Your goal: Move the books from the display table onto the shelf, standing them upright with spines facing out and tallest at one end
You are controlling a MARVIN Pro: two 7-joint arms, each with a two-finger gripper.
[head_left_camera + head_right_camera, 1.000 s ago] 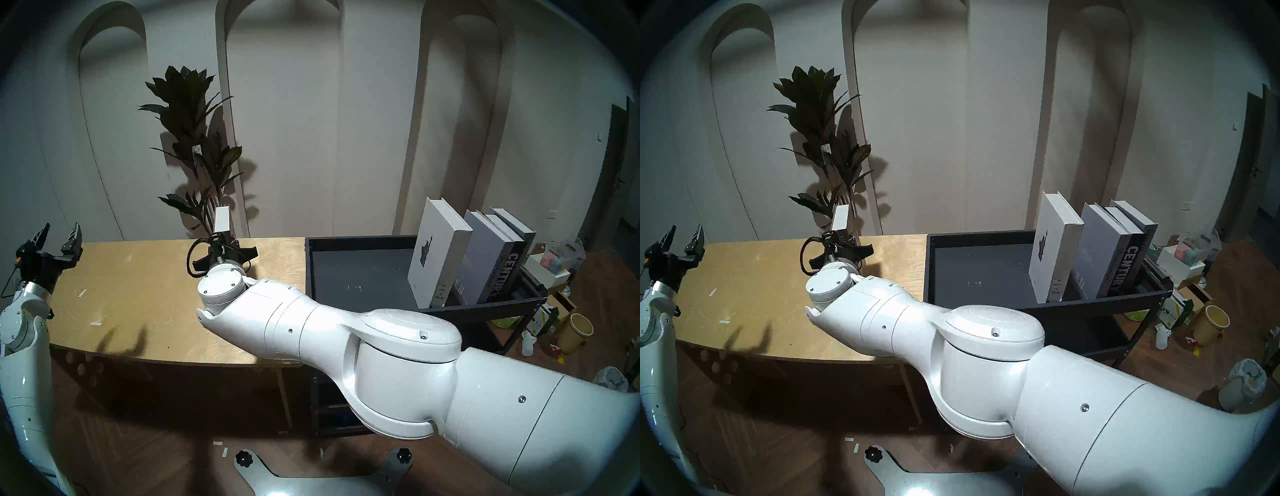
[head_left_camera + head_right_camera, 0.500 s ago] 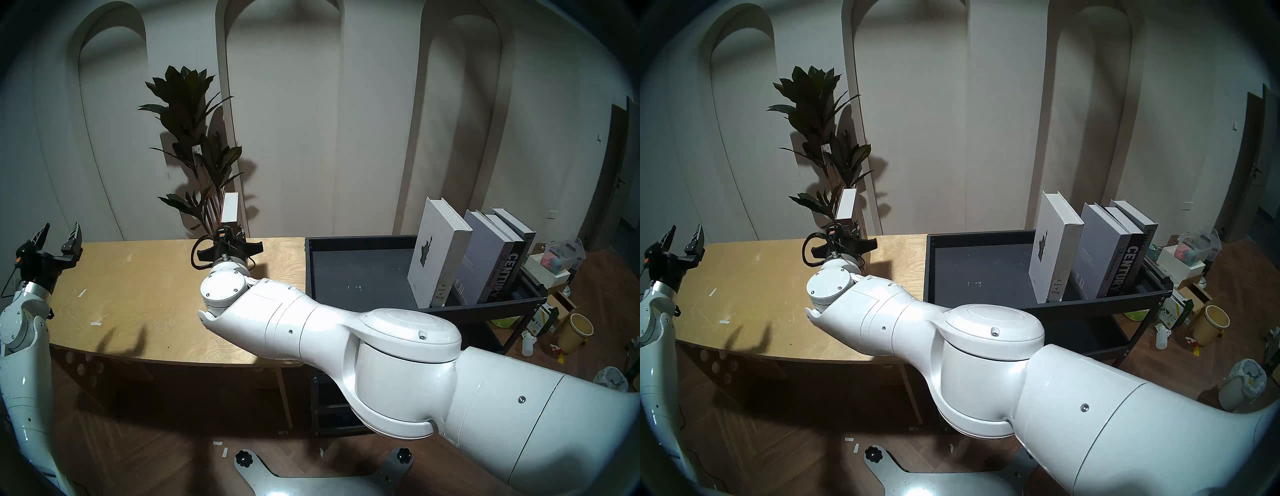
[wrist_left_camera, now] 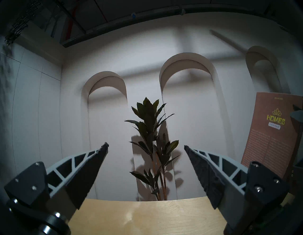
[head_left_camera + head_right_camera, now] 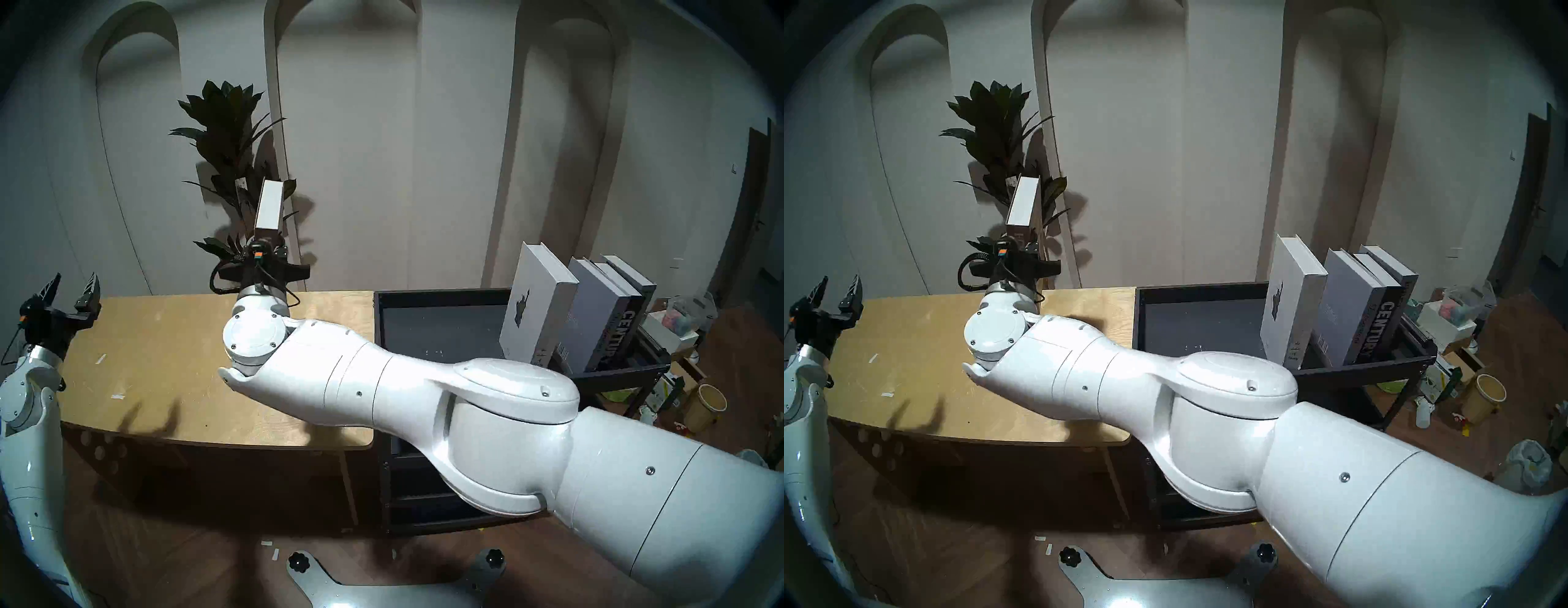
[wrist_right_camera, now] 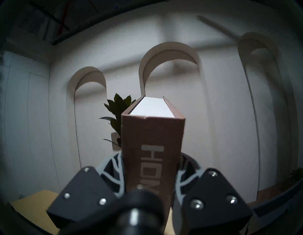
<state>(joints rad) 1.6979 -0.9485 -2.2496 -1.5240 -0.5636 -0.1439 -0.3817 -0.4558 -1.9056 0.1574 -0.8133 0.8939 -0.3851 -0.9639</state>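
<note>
Right gripper [image 4: 266,250] is clamped on the brown "HOMES" book [image 4: 270,210] — held upright, left of centre, above the plywood table's [image 4: 169,361] back edge. Left gripper [image 4: 70,293] hangs wide open and empty at far left. Four books [image 4: 585,314] stand on the black cart [image 4: 441,331], centre-right.

Brown HOMES book [image 5: 152,147] with white page edges, pale plywood table [image 4: 169,361], black cart [image 4: 441,335], dark-leaved plant [image 4: 229,127].

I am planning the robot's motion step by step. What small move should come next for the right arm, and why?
Probably carry the brown HOMES book sideways toward the black cart: the right gripper holds it above the table, and four books already stand there.
</note>
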